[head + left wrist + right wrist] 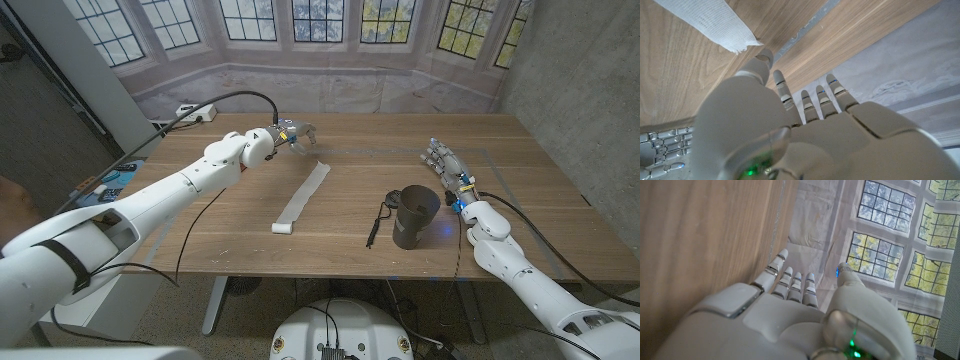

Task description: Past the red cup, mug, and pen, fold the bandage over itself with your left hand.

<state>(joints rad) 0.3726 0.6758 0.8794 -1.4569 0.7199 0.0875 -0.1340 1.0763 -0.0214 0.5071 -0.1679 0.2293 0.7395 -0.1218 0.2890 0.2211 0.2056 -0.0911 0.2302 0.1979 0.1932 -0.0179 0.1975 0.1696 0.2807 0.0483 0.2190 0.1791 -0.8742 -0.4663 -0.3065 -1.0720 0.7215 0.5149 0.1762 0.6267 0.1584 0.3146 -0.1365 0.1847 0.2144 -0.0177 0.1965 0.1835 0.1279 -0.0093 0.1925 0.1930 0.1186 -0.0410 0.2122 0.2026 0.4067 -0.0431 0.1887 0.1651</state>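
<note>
A white bandage strip (pixel 303 195) lies unrolled on the wooden table (pixel 240 240), running from the middle toward the near edge, with a small rolled end nearest me. My left hand (pixel 292 133) hovers just beyond the strip's far end, fingers apart and holding nothing. In the left wrist view the frayed far end of the bandage (pixel 720 25) lies just off one fingertip (pixel 765 55). A dark mug (pixel 415 216) stands right of the strip, with a black pen (pixel 375 226) lying beside it. My right hand (pixel 446 164) stays beyond the mug, fingers straight and empty.
A white power strip (pixel 196 112) with a black cable sits at the table's far left corner. A thin tape line (pixel 380 150) crosses the far tabletop. A blue object (pixel 118 180) lies off the left edge.
</note>
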